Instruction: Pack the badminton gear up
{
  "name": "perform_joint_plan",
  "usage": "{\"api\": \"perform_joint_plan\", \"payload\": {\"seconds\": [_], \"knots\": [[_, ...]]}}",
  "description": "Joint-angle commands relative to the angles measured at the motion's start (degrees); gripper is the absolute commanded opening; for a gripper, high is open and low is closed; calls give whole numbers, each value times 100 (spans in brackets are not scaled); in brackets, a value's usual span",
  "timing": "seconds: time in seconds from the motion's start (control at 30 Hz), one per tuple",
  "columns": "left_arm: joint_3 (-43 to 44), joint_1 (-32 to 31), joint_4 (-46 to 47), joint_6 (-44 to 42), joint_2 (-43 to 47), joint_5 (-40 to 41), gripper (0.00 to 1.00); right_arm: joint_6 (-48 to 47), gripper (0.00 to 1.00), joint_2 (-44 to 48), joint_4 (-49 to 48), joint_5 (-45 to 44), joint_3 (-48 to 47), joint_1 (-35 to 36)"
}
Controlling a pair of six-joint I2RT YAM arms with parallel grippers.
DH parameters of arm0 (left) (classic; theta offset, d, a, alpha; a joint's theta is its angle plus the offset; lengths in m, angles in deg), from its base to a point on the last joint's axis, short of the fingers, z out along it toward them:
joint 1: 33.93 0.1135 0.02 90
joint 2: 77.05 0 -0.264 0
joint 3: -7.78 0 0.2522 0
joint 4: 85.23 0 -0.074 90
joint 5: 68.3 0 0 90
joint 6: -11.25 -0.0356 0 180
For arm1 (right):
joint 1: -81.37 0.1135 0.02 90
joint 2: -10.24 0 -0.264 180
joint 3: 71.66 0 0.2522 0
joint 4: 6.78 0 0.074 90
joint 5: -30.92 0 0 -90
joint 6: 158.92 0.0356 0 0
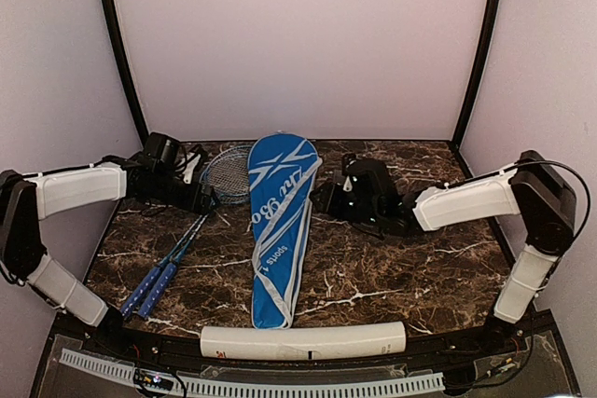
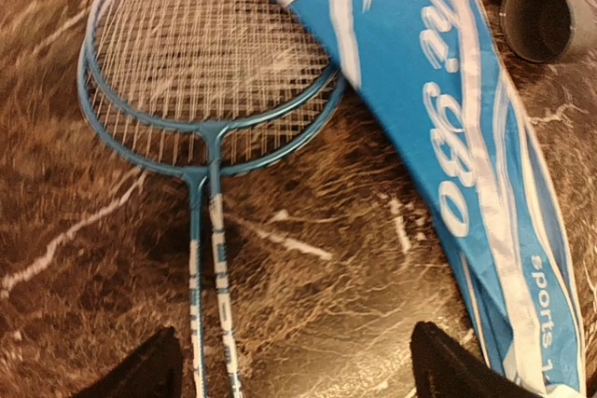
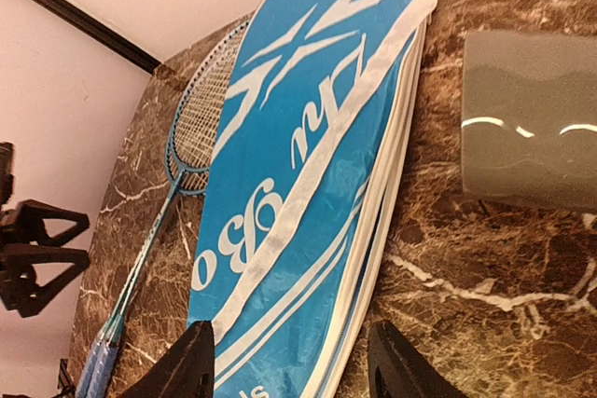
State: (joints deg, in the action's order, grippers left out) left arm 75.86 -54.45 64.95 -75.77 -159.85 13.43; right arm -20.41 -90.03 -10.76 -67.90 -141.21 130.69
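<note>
The blue zip bag [image 1: 280, 221] with white trim lies flat mid-table, its wide end at the back. Two blue rackets [image 1: 187, 240] lie stacked to its left, with their heads [image 2: 205, 53] partly tucked under the bag [image 2: 438, 109]. My left gripper [image 1: 207, 198] is open and empty just above the racket shafts [image 2: 210, 258], which pass by its left finger [image 2: 140, 370]. My right gripper [image 1: 325, 198] is open and empty over the bag's right zip edge [image 3: 373, 230]. The long white tube [image 1: 303, 340] lies along the front edge. No shuttlecocks are in view.
A grey hollow cylinder [image 3: 527, 118], perhaps the tube's dark cap, lies right of the bag, also in the left wrist view [image 2: 541, 18]; my right arm hides it from above. The dark marble table [image 1: 401, 267] has walls behind and at the sides.
</note>
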Motion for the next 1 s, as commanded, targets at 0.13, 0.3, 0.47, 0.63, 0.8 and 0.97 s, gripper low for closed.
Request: {"api": "perform_joint_plan", "payload": {"seconds": [0.13, 0.3, 0.47, 0.63, 0.8, 0.97], "knots": [[292, 284, -699, 55, -855, -35, 51, -330, 58, 808, 1, -445, 573, -220], [330, 287, -785, 69, -1109, 19, 40, -267, 58, 1095, 4, -463, 917, -331], [379, 290, -872, 71, -1290, 177, 38, -182, 58, 1175, -62, -446, 1120, -365], [436, 286, -969, 54, -1430, 314, 38, -162, 58, 1101, -111, -404, 1077, -390], [438, 288, -973, 53, -1513, 374, 36, -175, 58, 1053, -135, -368, 1019, -391], [488, 289, -1005, 44, -1605, 295, 24, -171, 58, 1075, -153, -369, 1075, -396]]}}
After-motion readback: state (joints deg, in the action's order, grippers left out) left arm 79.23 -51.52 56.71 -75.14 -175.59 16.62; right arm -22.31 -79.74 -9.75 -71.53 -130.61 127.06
